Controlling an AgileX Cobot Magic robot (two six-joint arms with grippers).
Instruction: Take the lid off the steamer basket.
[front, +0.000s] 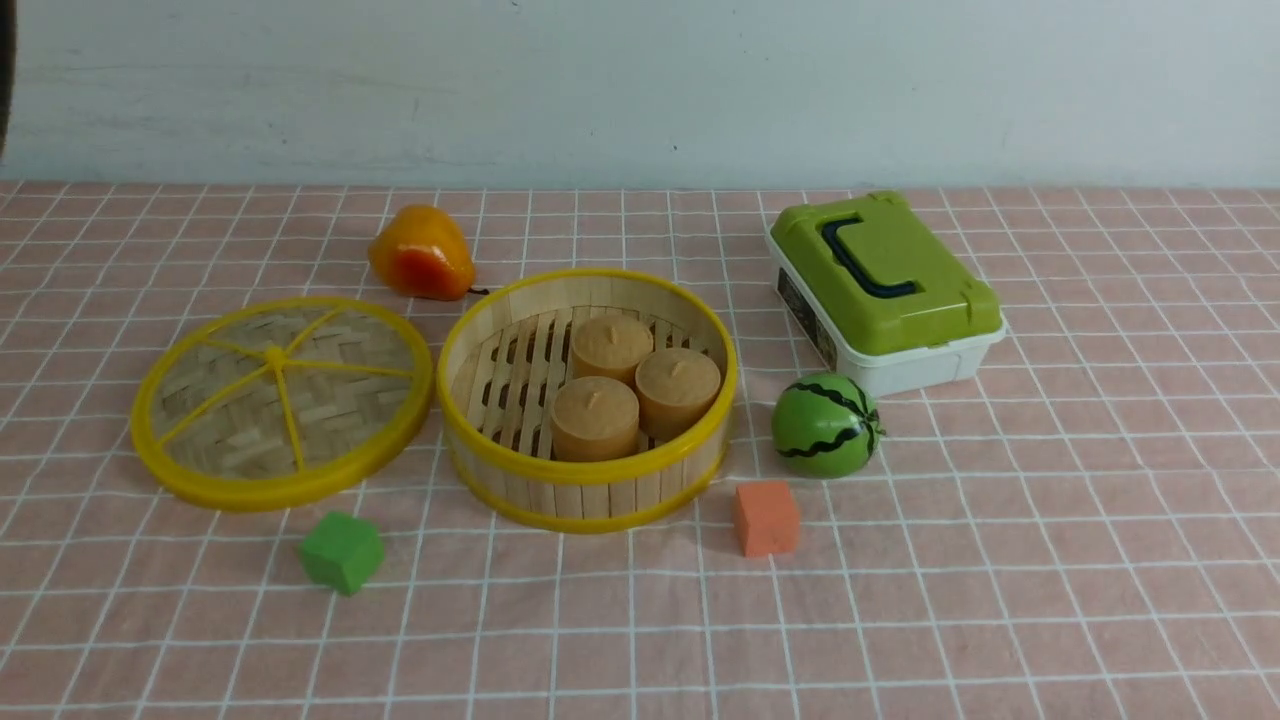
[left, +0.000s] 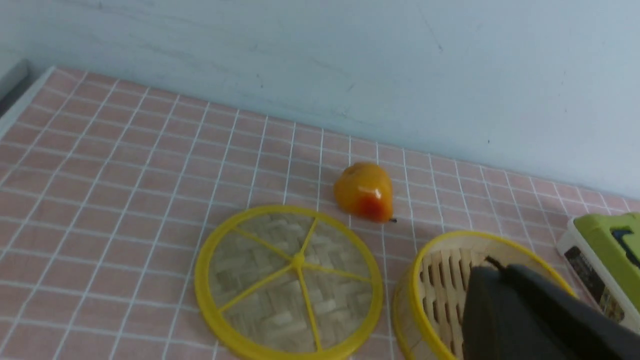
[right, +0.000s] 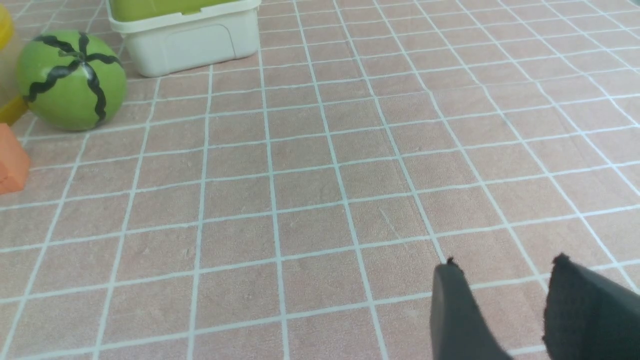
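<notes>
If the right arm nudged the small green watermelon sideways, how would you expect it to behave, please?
The watermelon looks nearly spherical, so it would probably roll rather than slide. Its smooth, curved skin could slip out of a pinch. The soft checked cloth may slow it quickly.

The worktop (front: 1100, 500) is covered in pink checked with white lines. The lid (front: 282, 402) is rimmed and spoked in yellow (its weave tan); the toy watermelon (front: 826, 424) is striped black on green.

In its wrist view the left gripper (left: 496, 270) hides part of the basket (left: 440, 285), the edge crops the box (left: 605, 250), and the right wrist view crops the cube (right: 10, 160).
</notes>
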